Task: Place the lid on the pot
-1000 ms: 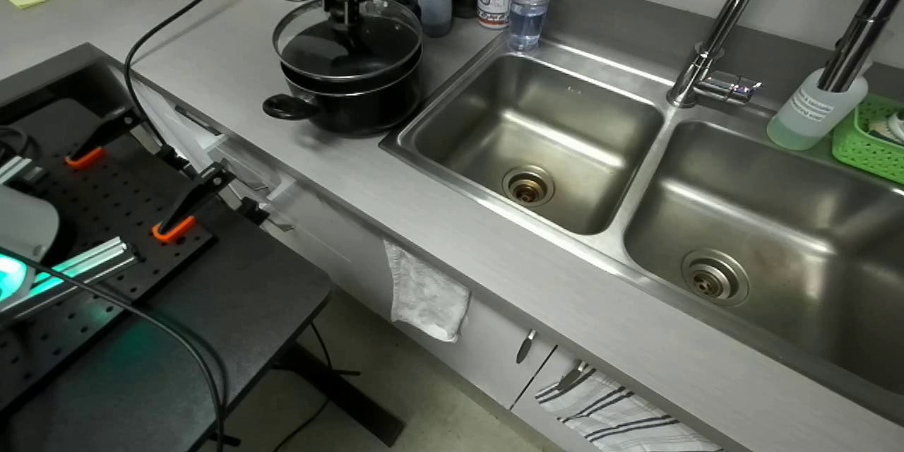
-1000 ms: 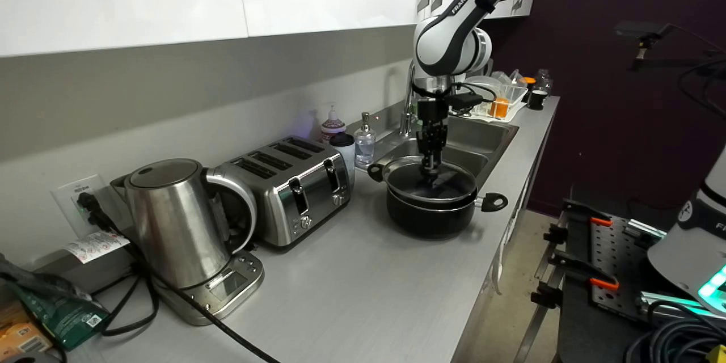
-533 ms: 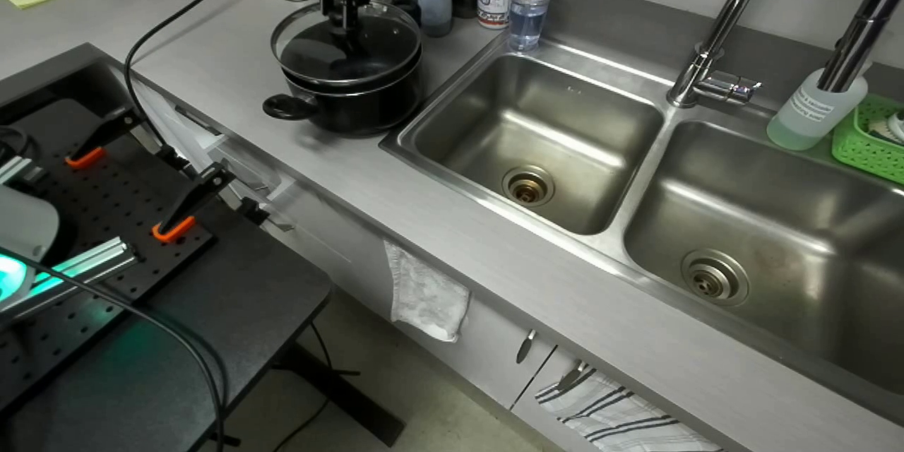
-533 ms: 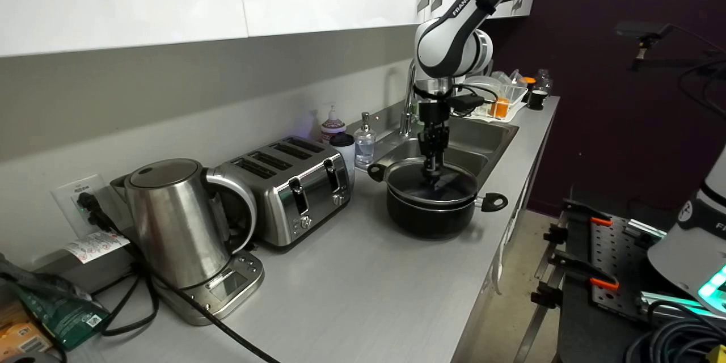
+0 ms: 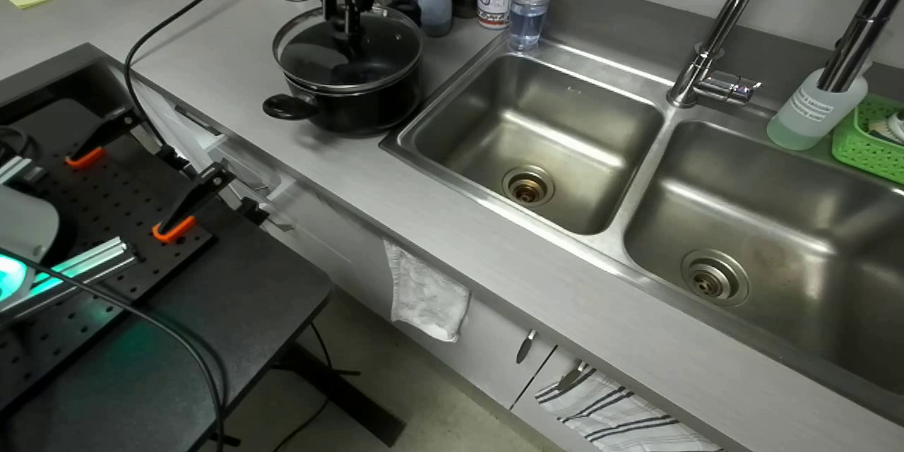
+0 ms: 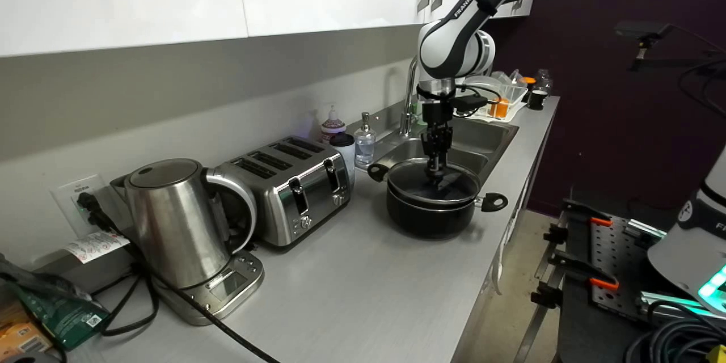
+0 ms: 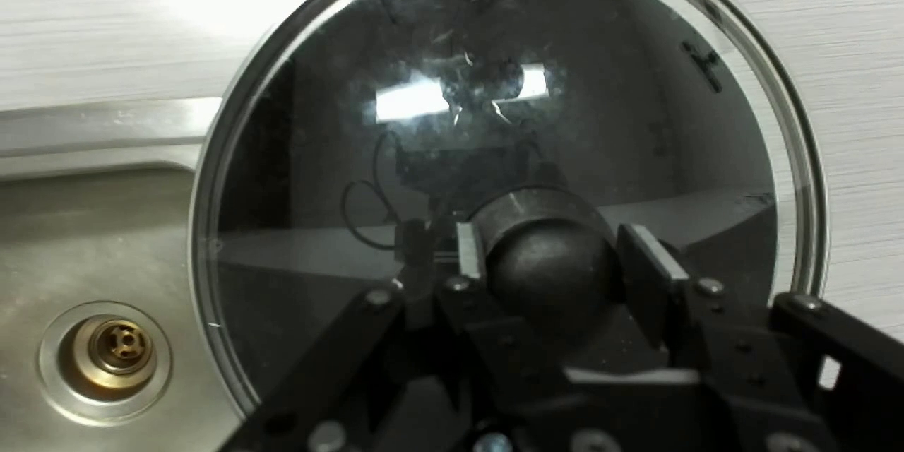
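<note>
One lid (image 6: 417,188) — in gripper (image 7: 554,254), over pot (image 6: 432,222)

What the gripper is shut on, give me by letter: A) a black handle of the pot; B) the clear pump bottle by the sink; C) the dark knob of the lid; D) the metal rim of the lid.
C: the wrist view shows the gripper closed with a jaw on either side of the dark knob, which stands on the glass lid.
</note>
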{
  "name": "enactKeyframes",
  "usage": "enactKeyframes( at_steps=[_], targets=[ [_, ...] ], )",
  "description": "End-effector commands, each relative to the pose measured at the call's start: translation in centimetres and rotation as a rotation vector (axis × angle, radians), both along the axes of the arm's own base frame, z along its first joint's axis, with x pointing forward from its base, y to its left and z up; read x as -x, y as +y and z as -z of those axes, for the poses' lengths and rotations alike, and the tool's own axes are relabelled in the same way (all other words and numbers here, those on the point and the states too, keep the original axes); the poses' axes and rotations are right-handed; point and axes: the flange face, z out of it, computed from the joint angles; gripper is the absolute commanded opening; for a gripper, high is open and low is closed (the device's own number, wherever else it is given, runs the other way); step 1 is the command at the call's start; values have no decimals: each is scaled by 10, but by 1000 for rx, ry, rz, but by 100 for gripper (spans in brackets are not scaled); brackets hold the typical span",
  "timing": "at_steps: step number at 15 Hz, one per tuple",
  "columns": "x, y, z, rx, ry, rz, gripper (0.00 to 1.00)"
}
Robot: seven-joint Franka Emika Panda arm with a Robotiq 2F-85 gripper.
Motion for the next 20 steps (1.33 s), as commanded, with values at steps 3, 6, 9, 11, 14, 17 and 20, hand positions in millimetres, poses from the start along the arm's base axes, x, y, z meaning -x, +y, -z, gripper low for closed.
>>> enactKeyframes(
  at_steps=[3, 6, 9, 11, 14, 17, 20],
  targets=[
    [2, -7, -7, -8, 8, 14, 24],
    [1, -6, -6, -7, 13, 11, 24],
    [1, -5, -4, -3, 18, 9, 24],
    [0, -3, -4, -1, 20, 6, 24],
    [-1, -1, -2, 13, 30, 1, 24],
    [-3, 4, 0, 38, 39, -15, 24],
    [-6, 11, -2, 79, 44, -34, 24]
  ],
)
